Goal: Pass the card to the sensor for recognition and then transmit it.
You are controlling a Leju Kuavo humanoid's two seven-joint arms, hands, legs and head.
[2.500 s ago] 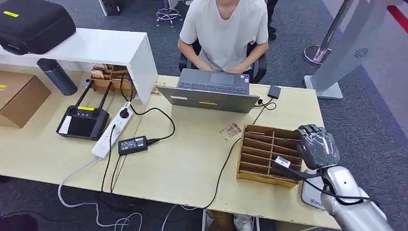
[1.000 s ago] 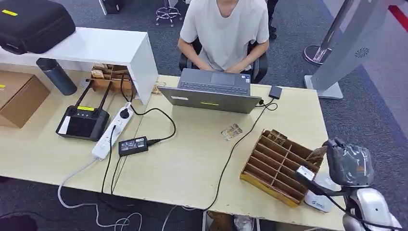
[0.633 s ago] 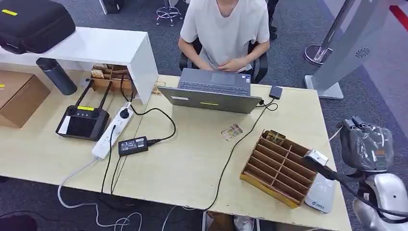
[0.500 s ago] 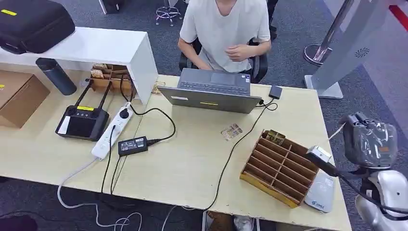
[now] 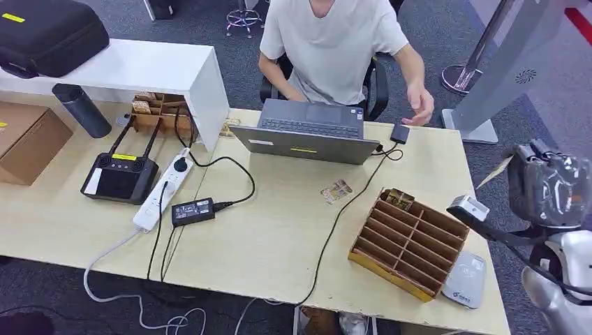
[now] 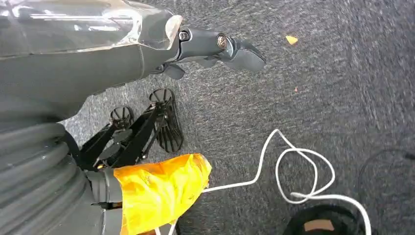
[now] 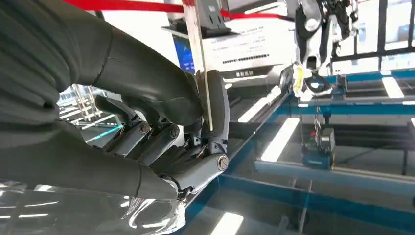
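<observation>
My right hand (image 5: 551,192) hangs in the air beyond the table's right edge, above and right of the wooden slotted organizer (image 5: 408,241). It pinches a thin card (image 5: 494,172), whose pale edge juts out toward the table. In the right wrist view the card (image 7: 196,58) shows edge-on between the thumb and a finger of my right hand (image 7: 161,122). The white card sensor (image 5: 464,279) lies flat at the table's front right corner, below the hand. My left hand (image 6: 215,46) hangs over the carpet, holding nothing.
A person sits behind the laptop (image 5: 307,132) with one hand (image 5: 421,105) stretched out to the right over the table's far corner. A loose card (image 5: 336,190) lies mid-table. A power strip (image 5: 164,188), an adapter (image 5: 193,210) and a controller (image 5: 119,176) lie on the left.
My right hand rose from the organizer with the card. The organizer got turned askew. The person's hand left the laptop and reached right.
</observation>
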